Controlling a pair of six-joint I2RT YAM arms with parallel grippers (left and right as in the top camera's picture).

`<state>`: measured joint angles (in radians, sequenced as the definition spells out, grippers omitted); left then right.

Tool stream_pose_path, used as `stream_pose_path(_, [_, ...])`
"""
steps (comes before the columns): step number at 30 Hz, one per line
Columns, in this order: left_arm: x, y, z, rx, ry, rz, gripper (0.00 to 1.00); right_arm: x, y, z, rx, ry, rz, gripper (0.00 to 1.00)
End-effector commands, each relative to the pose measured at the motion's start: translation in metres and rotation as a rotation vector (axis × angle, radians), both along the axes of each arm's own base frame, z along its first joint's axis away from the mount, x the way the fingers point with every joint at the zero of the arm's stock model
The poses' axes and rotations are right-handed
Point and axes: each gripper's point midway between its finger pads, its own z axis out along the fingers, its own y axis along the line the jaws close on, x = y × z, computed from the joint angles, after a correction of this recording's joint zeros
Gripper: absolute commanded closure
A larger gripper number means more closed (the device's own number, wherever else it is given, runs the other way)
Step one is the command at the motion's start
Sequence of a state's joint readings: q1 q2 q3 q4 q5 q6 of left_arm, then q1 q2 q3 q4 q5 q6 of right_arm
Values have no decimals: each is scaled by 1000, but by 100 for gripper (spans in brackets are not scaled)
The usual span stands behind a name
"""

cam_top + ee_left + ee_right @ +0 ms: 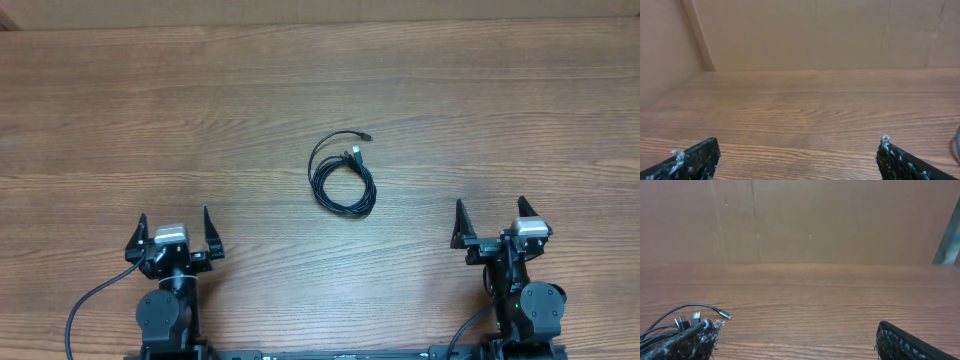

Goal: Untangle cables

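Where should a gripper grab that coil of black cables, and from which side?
Likely the loose end arcing out at the cables' far edge, from straight above: it lies flat, apart from the packed loops, so one strand gets pinched.

I count left gripper (175,216) + right gripper (490,203): 2 | cable coil (343,182) ahead, between them: 1, cords inside unclear | wooden table (320,80): 1

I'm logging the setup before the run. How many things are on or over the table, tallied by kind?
Black cable bundle: 1 (single cords too coiled to count)
Robot hands: 2, the left hand and the right hand, both open
Total: 3
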<state>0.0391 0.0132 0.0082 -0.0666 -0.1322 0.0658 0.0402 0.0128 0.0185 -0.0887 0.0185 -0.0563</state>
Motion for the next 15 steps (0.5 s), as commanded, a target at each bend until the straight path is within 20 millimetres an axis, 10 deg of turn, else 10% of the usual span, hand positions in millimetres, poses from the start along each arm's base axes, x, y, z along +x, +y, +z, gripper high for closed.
stream_pose_path(1, [-1,6,3,38,-9,36,1,0,-1,-2,-5,-5,-5,0])
stream_pose_path(15, [2,-11,14,15,-57,-62,0,0,-5,22,1,-103,-28,0])
